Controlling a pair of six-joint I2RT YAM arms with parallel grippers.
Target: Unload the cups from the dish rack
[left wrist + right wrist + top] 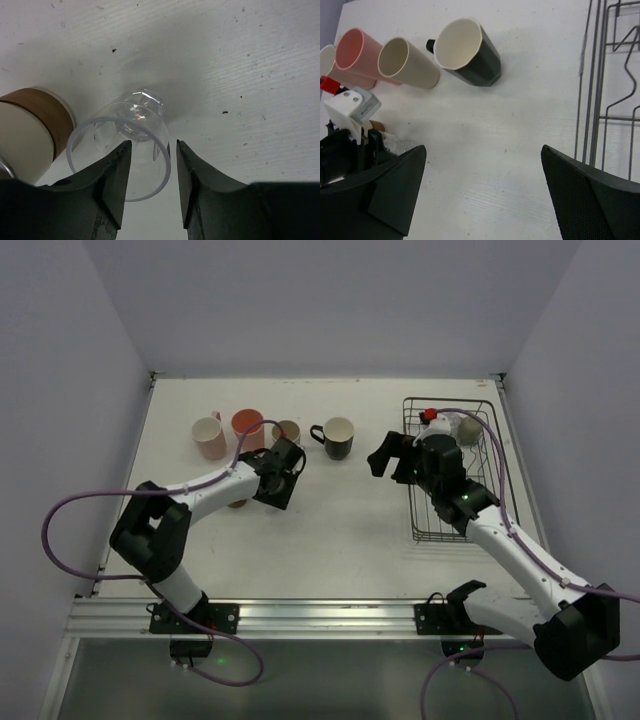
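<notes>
Four cups stand in a row at the back of the table: a pale pink mug [208,437], a salmon-pink tumbler [248,426], a beige cup [287,431] and a black mug [337,437] with a cream inside. My left gripper [283,472] is just in front of them. In the left wrist view a clear glass [125,142] stands on the table with its rim wall between my left gripper's [152,142] open fingers, which do not touch it. My right gripper [392,452] hangs open and empty left of the dish rack [500,465]. A small olive-grey mug [466,428] sits in the rack.
A white cup with a brown band [30,137] stands close to the left of the clear glass. The right wrist view shows the black mug [470,52], the beige cup [407,62] and the rack wires [600,85] at its right edge. Walls enclose the table.
</notes>
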